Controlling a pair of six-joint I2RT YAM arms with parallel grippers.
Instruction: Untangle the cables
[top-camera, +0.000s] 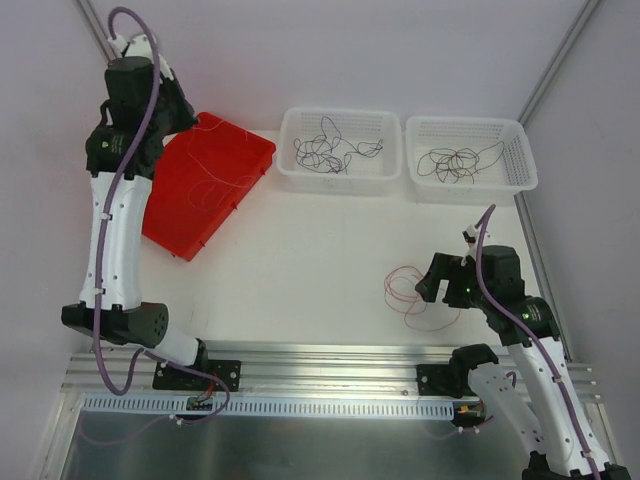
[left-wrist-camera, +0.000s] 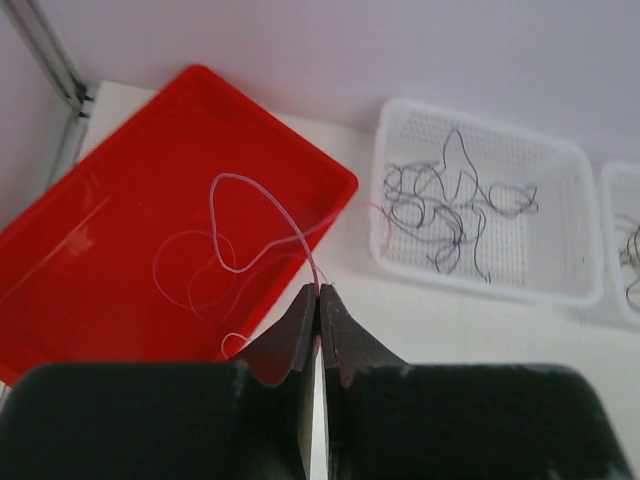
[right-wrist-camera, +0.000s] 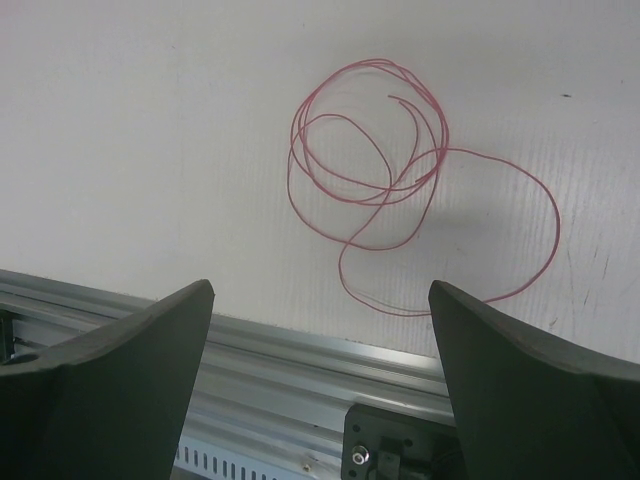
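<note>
Left side: the left gripper (left-wrist-camera: 318, 292) is shut tight on the pink cable (left-wrist-camera: 262, 198); the cable is pinched right at the tips, high above the red tray (left-wrist-camera: 120, 150)
Right side: the right gripper (right-wrist-camera: 320, 290) is held with its jaws wide apart; nothing is held; it is hung just above the red-pink cable (right-wrist-camera: 418, 172) on the tabletop (right-wrist-camera: 120, 120)
Where the pink cable is: a tall loop is seen rising from the tips; the rest is laid in the red tray in pale loops that cross each other
Where the other cables are: dark cables (left-wrist-camera: 455, 215) are piled in a tangle in the left white basket (top-camera: 340, 184); more are piled in the right white basket (top-camera: 470, 193)
Step in hand: the pink cable is probably being pulled free of its loops in the tray
How it is done well: the cable should be lifted slowly and straight up; the grip should be kept tight, since so thin a cable can slip out; if the loops are seen to bunch into a knot, the pull should be stopped and a new spot picked
Counts: two grippers; one red tray; two white baskets; one red-pink cable, coiled in several rounds; one pink cable in the grip; the dark cables in each basket are too tangled to be counted
</note>
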